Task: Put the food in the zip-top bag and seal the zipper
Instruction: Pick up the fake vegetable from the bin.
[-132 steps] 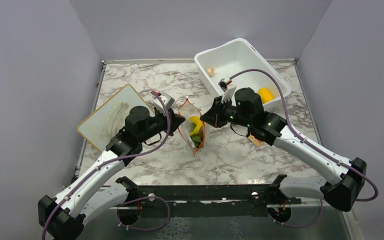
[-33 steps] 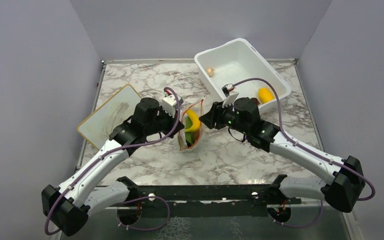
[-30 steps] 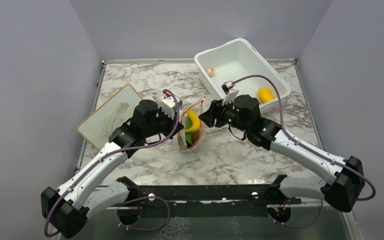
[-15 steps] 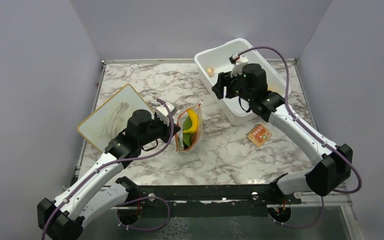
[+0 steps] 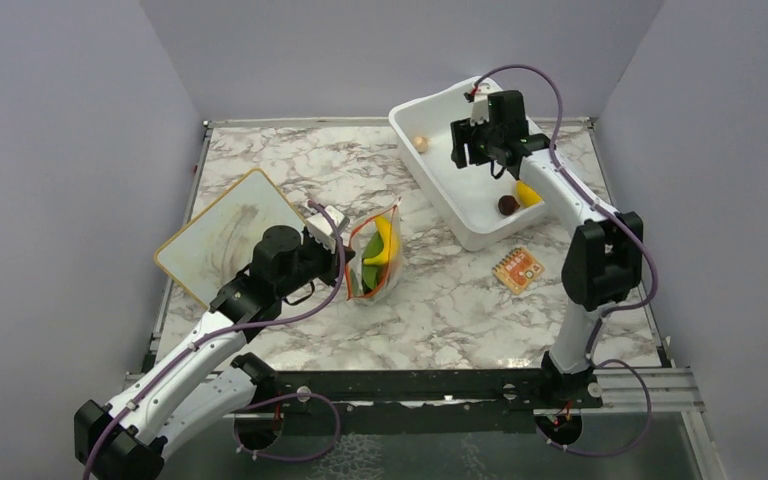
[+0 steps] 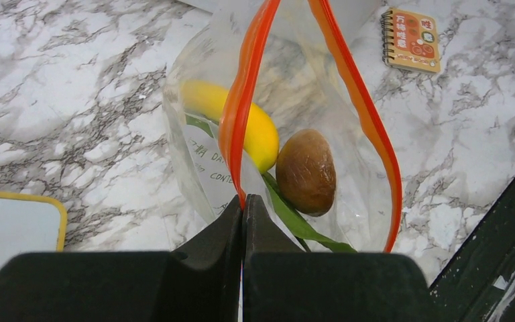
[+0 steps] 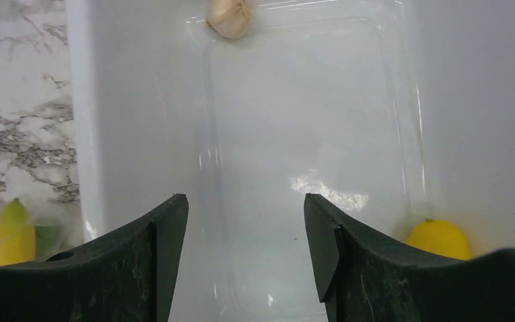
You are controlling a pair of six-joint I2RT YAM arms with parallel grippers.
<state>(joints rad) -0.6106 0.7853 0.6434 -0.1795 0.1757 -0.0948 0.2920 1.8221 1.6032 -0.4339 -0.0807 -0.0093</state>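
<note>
We saw the left gripper (image 6: pixel 243 204) with its jaws pressed together on one side of the mouth of the clear floppy plastic zip-top bag (image 6: pixel 194 154), on one half of the thin red-orange zipper strip (image 6: pixel 247 74). The other half stood well away from the jaws, leaving the mouth open. Inside the bag, just ahead of the jaws, lay a yellow banana (image 6: pixel 261 134), a brown oval piece (image 6: pixel 305 171) touching it, and a long dark-green leaf (image 6: pixel 298 225) reaching back toward the jaws. Further ahead, a small orange patterned square notebook (image 6: pixel 412 39) lay on the marble-patterned table (image 6: pixel 74 87).

The right gripper (image 7: pixel 243 208) hung over the white rectangular plastic tub (image 7: pixel 127 100), its jaws spread wide and holding nothing. Ahead of them a small round beige piece (image 7: pixel 230 17) sat against the tub's wall; beside the right-hand jaw lay a yellow oval fruit (image 7: pixel 439 238). From the top camera we also saw a dark round piece (image 5: pixel 508 204) just beside that fruit.
</note>
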